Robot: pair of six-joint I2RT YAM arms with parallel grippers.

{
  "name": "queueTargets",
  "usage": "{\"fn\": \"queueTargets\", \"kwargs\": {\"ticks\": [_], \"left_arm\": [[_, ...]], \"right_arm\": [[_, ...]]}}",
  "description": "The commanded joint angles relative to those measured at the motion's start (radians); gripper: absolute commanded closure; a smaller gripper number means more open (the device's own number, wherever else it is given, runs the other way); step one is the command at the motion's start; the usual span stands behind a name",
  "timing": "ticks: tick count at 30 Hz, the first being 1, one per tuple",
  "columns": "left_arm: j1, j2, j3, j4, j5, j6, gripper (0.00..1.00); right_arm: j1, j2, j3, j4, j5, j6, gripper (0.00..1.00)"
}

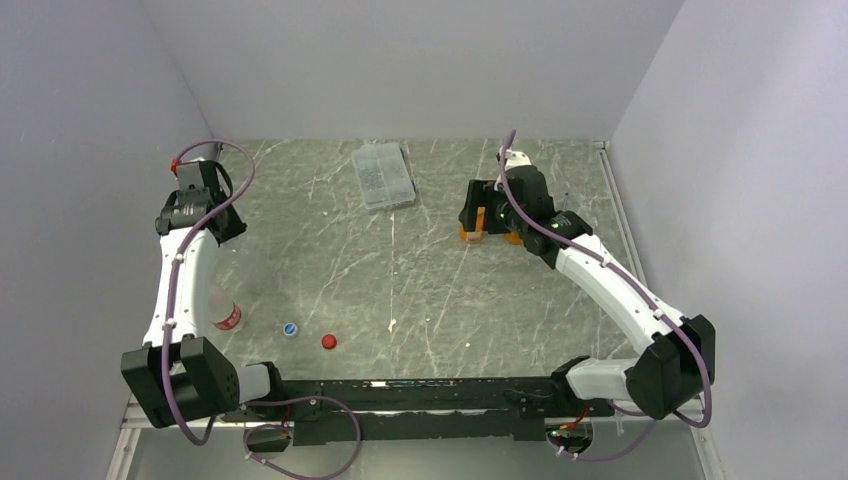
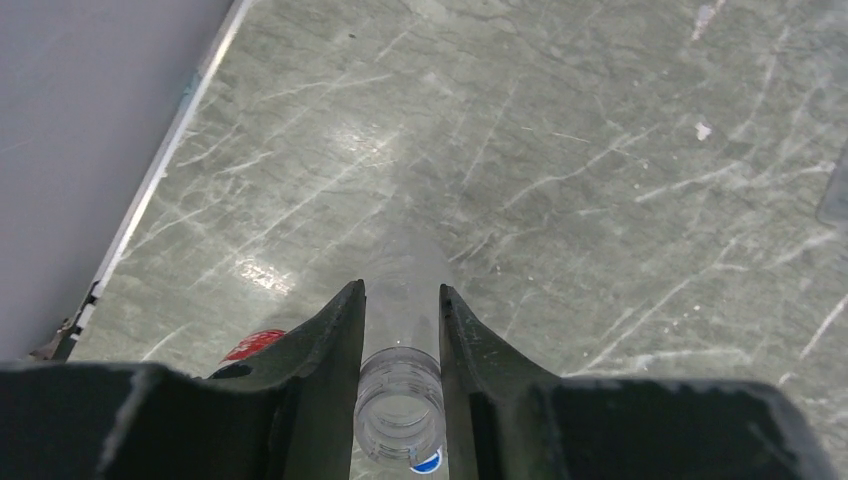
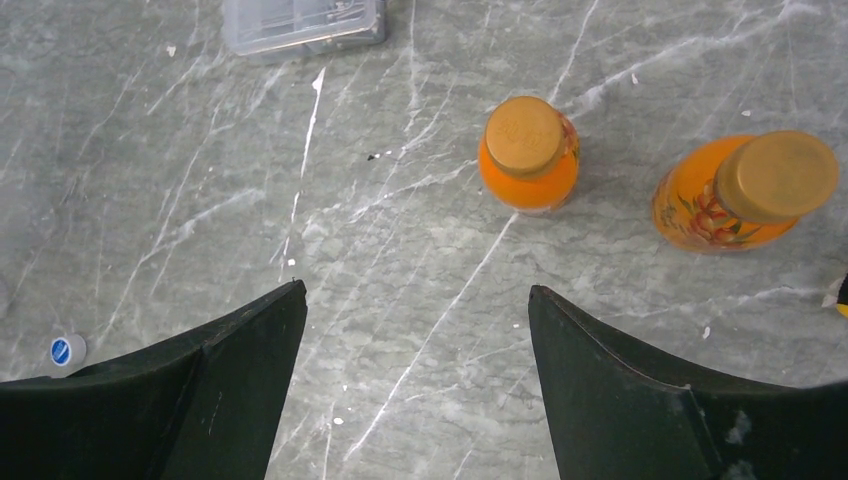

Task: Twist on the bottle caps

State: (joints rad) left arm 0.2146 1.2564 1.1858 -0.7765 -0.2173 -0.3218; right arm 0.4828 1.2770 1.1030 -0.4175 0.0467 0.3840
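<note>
1. The left gripper (image 2: 400,292) pointed down and was clamped on the neck of one uncapped clear bottle (image 2: 400,400). Both fingers pressed the neck's sides. The open mouth faced the wrist and the body ran out past the fingertips. I could not tell whether this bottle stood on the table (image 1: 420,300) or hung above it.
2. The right gripper (image 3: 415,295) was spread wide and gripped nothing, with only bare table between its fingers.
3. Two orange bottles (image 3: 528,178) (image 3: 700,210) stood upright beyond the right gripper's fingertips, on the side of its right-hand finger in the wrist view. They were near each other but not touching.
4. Each orange bottle wore one of the two orange caps (image 3: 523,135) (image 3: 778,176).
5. One red-labelled bottle (image 1: 226,316), clear and partly hidden by the left arm, sat on the base side of the left gripper, well apart from it.
6. Two loose caps lay further to that bottle's right. One was a blue-and-white cap (image 1: 290,328) and one a red cap (image 1: 329,341). They were near each other and apart from both grippers.
7. In all, four bottles and four caps were in view.
8. One clear compartment box (image 1: 385,175) lay far beyond the right gripper's left-hand finger.
</note>
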Motion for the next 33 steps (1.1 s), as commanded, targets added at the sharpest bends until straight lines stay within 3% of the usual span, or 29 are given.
{"fn": "queueTargets", "kwargs": {"ticks": [1, 9, 14, 17, 21, 33], "left_arm": [[-0.022, -0.025, 0.026, -0.010, 0.150, -0.002, 0.93], [-0.140, -0.021, 0.062, -0.017, 0.227, -0.075, 0.99], [-0.253, 0.025, 0.146, -0.046, 0.299, -0.097, 1.00], [-0.298, 0.054, 0.178, -0.059, 0.361, -0.102, 1.00], [-0.353, 0.080, 0.201, -0.062, 0.436, -0.112, 1.00], [-0.518, 0.121, 0.255, -0.073, 0.530, -0.117, 1.00]], "right_arm": [[0.034, 0.006, 0.023, 0.040, 0.012, 0.004, 0.17], [0.104, 0.019, 0.032, 0.078, 0.004, -0.007, 0.17], [0.193, 0.008, -0.041, 0.247, -0.112, -0.086, 0.12], [0.261, 0.007, -0.098, 0.365, -0.179, -0.155, 0.01], [0.352, 0.046, -0.123, 0.456, -0.202, -0.249, 0.00], [0.462, 0.254, 0.023, 0.470, -0.224, -0.360, 0.00]]}}
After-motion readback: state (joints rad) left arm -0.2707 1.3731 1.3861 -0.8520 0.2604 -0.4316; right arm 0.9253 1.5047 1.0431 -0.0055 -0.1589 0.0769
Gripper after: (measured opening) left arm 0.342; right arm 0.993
